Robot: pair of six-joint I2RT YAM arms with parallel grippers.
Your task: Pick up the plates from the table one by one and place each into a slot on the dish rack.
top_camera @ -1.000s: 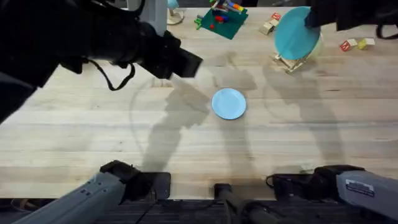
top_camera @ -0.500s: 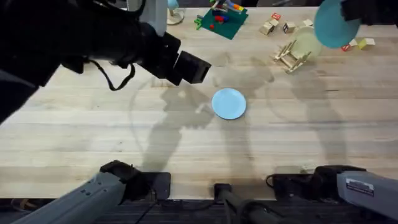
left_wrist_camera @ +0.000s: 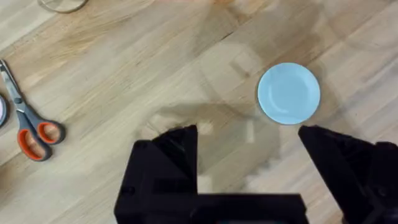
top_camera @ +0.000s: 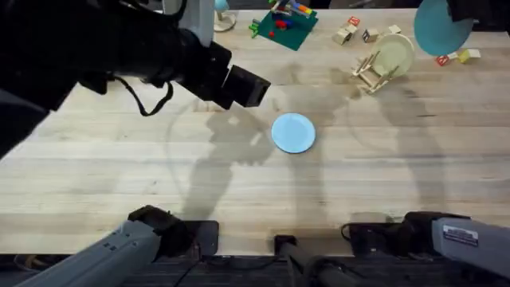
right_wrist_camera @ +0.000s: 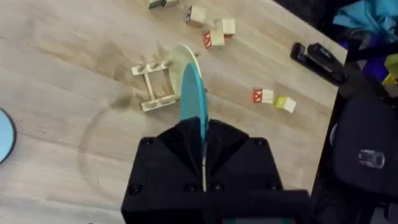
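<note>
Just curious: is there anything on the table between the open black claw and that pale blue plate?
No. In the left wrist view, only bare wood and shadow lie between the left gripper and the pale blue plate.

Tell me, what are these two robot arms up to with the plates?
They are loading plates into a small wooden dish rack at the far right of the table. The right gripper is shut on the teal plate, holding it on edge in the air near the rack, where a cream plate already stands. The pale blue plate lies flat mid-table, and the left gripper hangs open in the air off to the left of it, not touching.
</note>
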